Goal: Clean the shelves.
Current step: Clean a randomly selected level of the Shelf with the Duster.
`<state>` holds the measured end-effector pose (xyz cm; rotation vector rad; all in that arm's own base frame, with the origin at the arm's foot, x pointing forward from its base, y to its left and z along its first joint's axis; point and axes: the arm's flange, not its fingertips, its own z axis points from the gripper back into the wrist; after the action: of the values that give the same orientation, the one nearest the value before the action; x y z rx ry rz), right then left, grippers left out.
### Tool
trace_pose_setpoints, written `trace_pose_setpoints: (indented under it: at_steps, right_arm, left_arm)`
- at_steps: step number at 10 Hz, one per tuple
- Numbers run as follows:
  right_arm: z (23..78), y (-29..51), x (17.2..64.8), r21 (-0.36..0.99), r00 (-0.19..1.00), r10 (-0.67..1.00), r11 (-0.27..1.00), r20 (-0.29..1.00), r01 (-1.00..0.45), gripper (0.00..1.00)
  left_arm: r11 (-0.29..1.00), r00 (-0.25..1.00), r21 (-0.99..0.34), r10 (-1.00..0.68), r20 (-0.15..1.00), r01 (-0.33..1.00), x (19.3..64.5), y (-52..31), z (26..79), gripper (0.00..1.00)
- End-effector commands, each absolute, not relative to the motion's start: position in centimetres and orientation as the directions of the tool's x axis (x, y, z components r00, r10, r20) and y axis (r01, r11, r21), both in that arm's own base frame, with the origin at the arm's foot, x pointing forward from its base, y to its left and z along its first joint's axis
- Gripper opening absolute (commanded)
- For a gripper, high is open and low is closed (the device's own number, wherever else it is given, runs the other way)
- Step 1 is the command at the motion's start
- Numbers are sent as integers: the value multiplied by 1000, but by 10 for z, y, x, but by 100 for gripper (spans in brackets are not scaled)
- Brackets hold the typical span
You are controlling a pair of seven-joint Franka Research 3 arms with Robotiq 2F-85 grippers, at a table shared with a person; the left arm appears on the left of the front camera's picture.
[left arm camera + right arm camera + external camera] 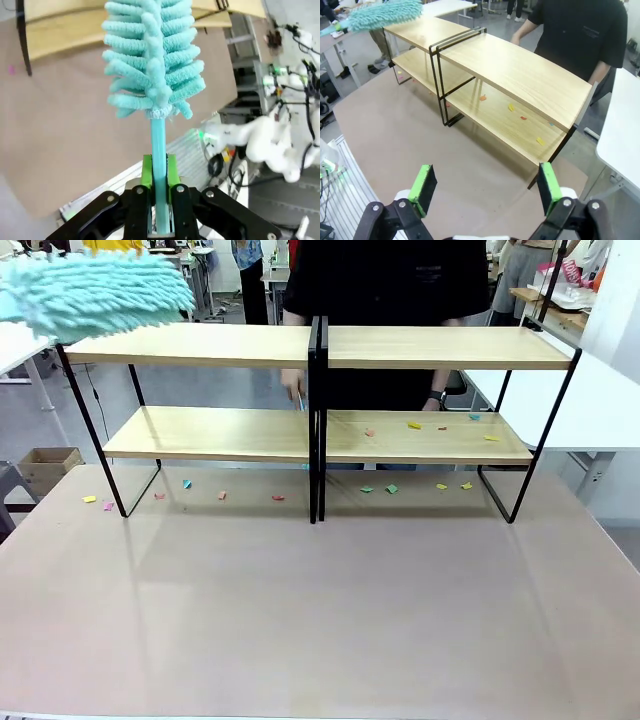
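We see the left gripper (159, 170) clamped on the handle of a teal duster (95, 290) above the left end of the shelves (200, 344) — standing across the table's (300, 620) far half, paper scraps (414, 425) on the lower board — and the right gripper (486, 186) wide open.
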<state>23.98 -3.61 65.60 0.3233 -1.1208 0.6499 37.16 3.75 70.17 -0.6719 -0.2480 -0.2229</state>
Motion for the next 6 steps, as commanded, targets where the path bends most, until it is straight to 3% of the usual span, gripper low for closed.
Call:
trace_pose_setpoints:
  at_steps: [1, 6]
  right_arm:
    - [656, -36, 241, -76, 274, 317, 769, 908, -635, 100]
    - [656, -36, 241, -76, 274, 317, 769, 908, -635, 100]
  left_arm:
    - [825, 960, -535, -30, 280, 182, 393, 20, 702, 13]
    - [919, 952, -388, 58, 301, 67, 442, -1, 684, 13]
